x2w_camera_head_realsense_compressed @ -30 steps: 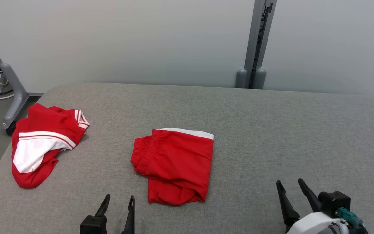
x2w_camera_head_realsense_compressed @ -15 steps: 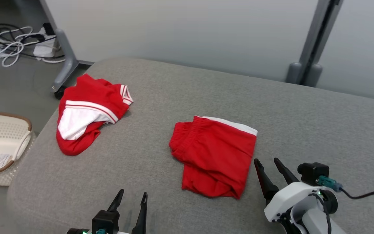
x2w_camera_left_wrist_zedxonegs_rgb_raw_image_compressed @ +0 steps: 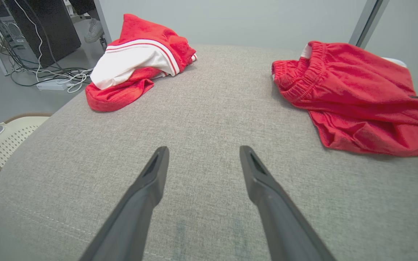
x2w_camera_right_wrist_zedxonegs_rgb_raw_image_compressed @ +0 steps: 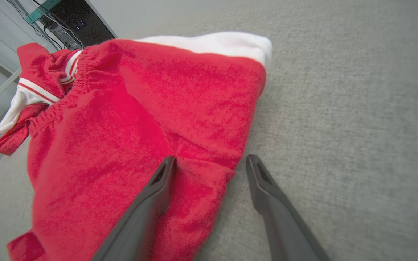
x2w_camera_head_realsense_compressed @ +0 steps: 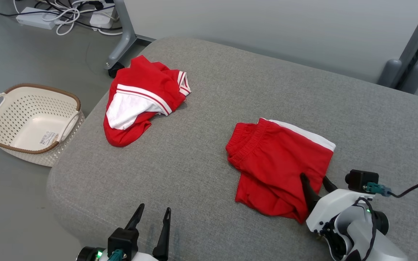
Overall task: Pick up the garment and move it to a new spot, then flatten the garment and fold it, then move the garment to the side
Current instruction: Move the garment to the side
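Folded red fabric shorts with white trim (x2w_camera_head_realsense_compressed: 281, 166) lie mid-right on the grey fabric-padded counter (x2w_camera_head_realsense_compressed: 180, 163). Right gripper (x2w_camera_head_realsense_compressed: 313, 177) is wide open and empty at the shorts' near right edge: in the right wrist view one finger is over the red cloth and the other over bare padding; can't tell if they touch. Left gripper (x2w_camera_head_realsense_compressed: 155, 207) is open too, empty, over the near edge, well apart from the shorts. A crumpled red-and-white garment (x2w_camera_head_realsense_compressed: 140, 98) sits at the far left corner. A cream perforated plastic basket (x2w_camera_head_realsense_compressed: 38, 87) stands on the floor to the left.

Head camera looks down; both low wrist cameras share red shorts (x2w_camera_head_realsense_compressed: 278, 159).
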Controlling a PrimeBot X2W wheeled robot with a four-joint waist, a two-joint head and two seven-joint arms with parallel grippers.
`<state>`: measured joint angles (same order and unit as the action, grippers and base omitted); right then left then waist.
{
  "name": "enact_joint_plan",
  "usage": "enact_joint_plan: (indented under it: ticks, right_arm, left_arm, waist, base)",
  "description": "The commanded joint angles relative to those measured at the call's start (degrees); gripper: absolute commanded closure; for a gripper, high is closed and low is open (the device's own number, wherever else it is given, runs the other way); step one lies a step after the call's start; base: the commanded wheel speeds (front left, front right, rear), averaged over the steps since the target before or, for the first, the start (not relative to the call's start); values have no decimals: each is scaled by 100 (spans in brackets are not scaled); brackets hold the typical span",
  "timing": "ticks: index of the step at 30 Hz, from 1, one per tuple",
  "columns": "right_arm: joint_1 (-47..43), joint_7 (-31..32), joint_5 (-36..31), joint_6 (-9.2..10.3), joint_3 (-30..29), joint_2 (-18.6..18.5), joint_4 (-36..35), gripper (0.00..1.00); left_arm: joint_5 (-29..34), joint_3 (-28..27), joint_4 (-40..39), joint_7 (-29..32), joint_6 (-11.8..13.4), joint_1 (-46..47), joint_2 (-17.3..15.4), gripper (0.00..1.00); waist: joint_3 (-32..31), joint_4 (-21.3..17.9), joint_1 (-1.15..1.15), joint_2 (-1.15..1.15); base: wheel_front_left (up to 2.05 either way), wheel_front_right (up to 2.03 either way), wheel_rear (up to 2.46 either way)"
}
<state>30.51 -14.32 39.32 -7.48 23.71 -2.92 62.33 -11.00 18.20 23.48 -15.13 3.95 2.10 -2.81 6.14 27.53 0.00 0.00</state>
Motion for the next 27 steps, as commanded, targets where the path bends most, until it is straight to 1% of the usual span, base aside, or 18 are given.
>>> enact_joint_plan:
  ticks: [1, 2, 3, 7, 9, 11, 16, 23, 24, 25, 27]
  right_arm:
    - [-38, 58, 243, -2, 266, 22, 85, 59]
    - [-38, 58, 243, -2, 266, 22, 85, 59]
    - [-26, 40, 313, -2, 379, 23, 71, 100]
    - [54, -67, 507, -2, 598, -7, 62, 100]
    - [61, -87, 541, -1, 631, -29, 33, 100]
    - [24, -95, 486, -1, 522, -38, -68, 100]
    - [-198, -94, 175, -1, 374, -23, -290, 100]
    - [-464, -95, -123, -1, 343, -21, -532, 100]
    - [-488, -95, -146, -1, 372, -22, -561, 100]
    - [-526, -95, -141, -1, 434, -20, -614, 100]
    - [-518, -95, -164, -1, 498, -21, -656, 100]
  left_arm:
    - [-27, -6, -21, -1, 35, 113, -21, 0]
    - [-27, -6, -21, -1, 35, 113, -21, 0]
    - [-25, -19, -30, -1, 50, 110, -20, 0]
    - [36, -58, -42, -1, 35, 83, -19, 0]
    - [62, -101, -43, -1, 26, 46, -19, 0]
    - [90, -128, -33, -1, -9, 8, -20, 0]
    - [110, -123, -60, -1, -68, -4, -19, 0]
    - [34, 5, -84, -1, -53, 81, -21, 0]
    - [29, 18, -83, -1, -42, 91, -19, 0]
    - [-13, 34, -92, -1, -25, 110, -21, 0]
    - [-34, 68, -79, 0, -30, 170, -20, 0]
  waist:
    - [37, 36, 0, 0]
    - [37, 36, 0, 0]
    - [34, 19, 0, 0]
    - [-36, -195, 0, 0]
    - [-109, -406, 0, 0]
    - [-180, -664, 0, 0]
    - [-337, -1472, 0, 0]
    - [-397, -2766, 0, 0]
    - [-398, -2963, 0, 0]
    - [-368, -3348, 0, 0]
    - [-328, -3664, 0, 0]
  base:
    - [0, 0, 0]
    - [0, 0, 0]
    - [0, 0, 0]
    - [0, 0, 0]
    - [0, 0, 0]
    - [0, 0, 0]
    - [0, 0, 0]
    - [0, 0, 0]
    - [0, 0, 0]
    - [0, 0, 0]
    - [0, 0, 0]
